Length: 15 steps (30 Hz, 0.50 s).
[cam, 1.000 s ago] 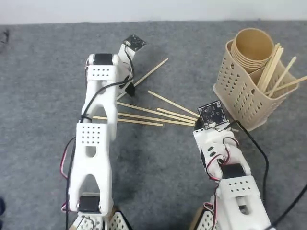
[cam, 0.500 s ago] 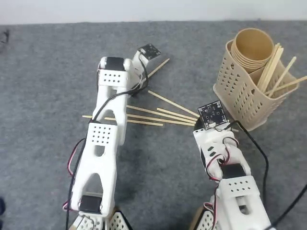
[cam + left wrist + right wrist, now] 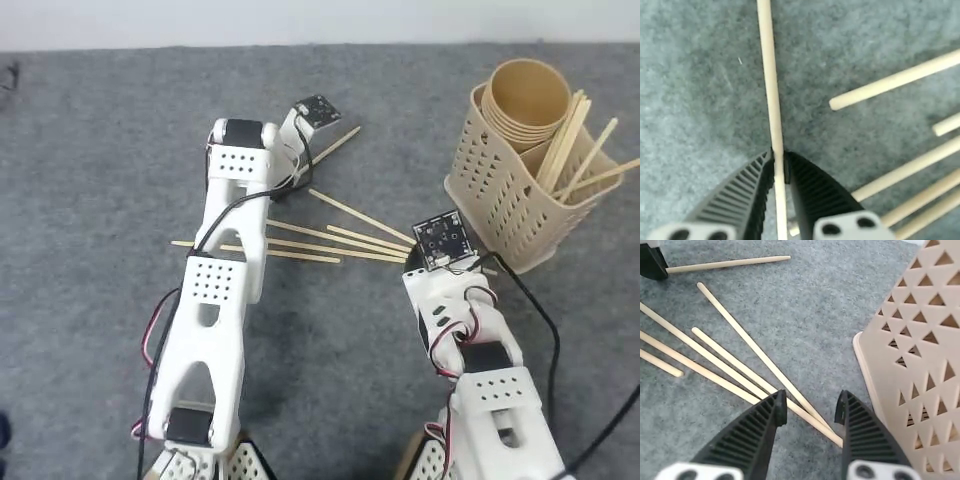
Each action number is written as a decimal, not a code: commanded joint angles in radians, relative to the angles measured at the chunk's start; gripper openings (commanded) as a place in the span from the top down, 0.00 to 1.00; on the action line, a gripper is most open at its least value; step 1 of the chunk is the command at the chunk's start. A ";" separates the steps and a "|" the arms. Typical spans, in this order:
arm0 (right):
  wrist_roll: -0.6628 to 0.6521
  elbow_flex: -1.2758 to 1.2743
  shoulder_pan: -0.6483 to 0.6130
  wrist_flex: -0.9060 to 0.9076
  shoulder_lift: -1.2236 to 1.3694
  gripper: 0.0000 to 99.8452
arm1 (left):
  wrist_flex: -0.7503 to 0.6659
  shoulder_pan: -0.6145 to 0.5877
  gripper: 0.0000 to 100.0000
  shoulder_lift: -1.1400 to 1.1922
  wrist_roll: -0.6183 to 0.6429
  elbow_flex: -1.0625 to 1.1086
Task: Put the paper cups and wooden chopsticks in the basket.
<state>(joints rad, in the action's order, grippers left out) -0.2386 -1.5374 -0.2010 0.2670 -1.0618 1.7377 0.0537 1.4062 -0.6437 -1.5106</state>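
Over the last second the left arm has moved only slightly beside the fan of loose wooden chopsticks [image 3: 330,240] on the grey felted tabletop [image 3: 100,150]. Its left pincer [image 3: 778,155] is now clenched on a single pale wooden chopstick [image 3: 769,75], the stick running out straight between the ribbed jaws. In the high view that stick's free end has shifted slightly toward the basket side, which suggests the grip is carrying it rather than sliding along it. It looks ready to be lifted and taken across to the beige perforated plastic basket [image 3: 480,190]. That basket stands well apart on the right and already holds the stacked tan paper cups [image 3: 525,95] and several sticks. The right arm has not moved: its right pincer [image 3: 810,402] hangs released, jaws spread, over the near ends of the loose sticks just beside the basket wall, grasping nothing.
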 commanded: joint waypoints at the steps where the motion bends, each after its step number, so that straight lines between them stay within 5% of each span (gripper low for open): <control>1: 0.002 0.006 -0.002 -0.021 -0.018 0.83 | 0.020 0.011 0.99 -0.071 -0.031 0.062; 15: -0.068 -0.011 0.001 -0.051 -0.018 0.83 | 0.020 0.175 0.99 -0.690 0.046 0.469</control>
<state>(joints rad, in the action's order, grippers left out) -0.2923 -1.5574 -0.2010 0.2394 -1.0618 1.7331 0.1642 0.9996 -0.6437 -1.1270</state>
